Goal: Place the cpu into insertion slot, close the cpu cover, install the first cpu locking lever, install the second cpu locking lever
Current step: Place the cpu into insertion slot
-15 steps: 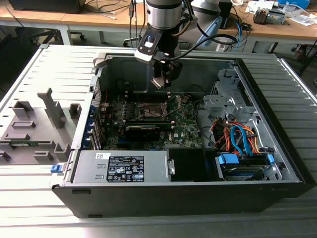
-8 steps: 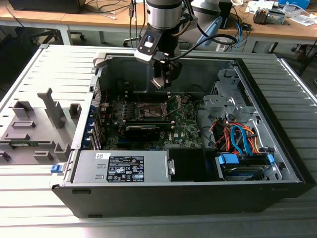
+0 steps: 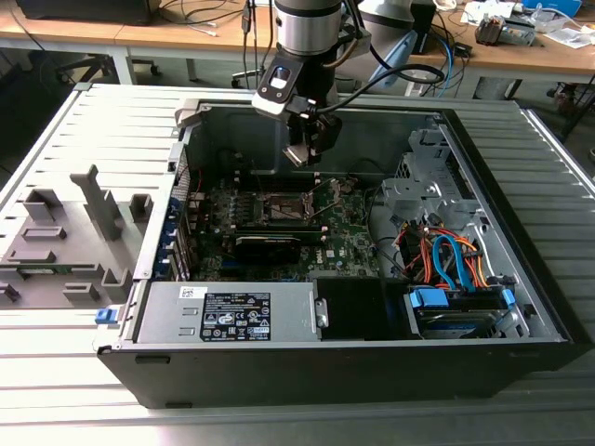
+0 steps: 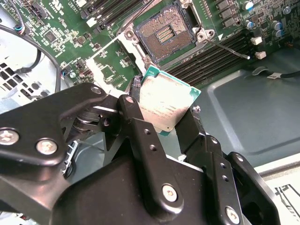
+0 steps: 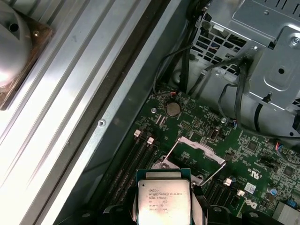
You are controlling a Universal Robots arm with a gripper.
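Note:
My gripper (image 3: 305, 156) hangs inside the open computer case (image 3: 521, 279), above the motherboard (image 3: 279, 223). It is shut on the cpu (image 4: 165, 102), a small square chip with a silver-grey top and green edge, held by two opposite sides between the black fingers (image 4: 136, 119). The insertion slot (image 4: 164, 32) lies open below it, its pin field bare. In the first wrist view the cpu (image 5: 161, 197) is a little above the board, with the cpu cover (image 5: 199, 145) swung up behind it. A thin locking lever (image 4: 229, 49) sticks out beside the slot.
A long black card (image 3: 268, 243) sits just in front of the slot in the exterior view. A grey power supply (image 3: 232, 311) is at the case front, with a drive cage (image 3: 418, 195) and coloured cables (image 3: 446, 260) at the exterior view's right. Grey fixtures (image 3: 65, 242) stand outside on the left.

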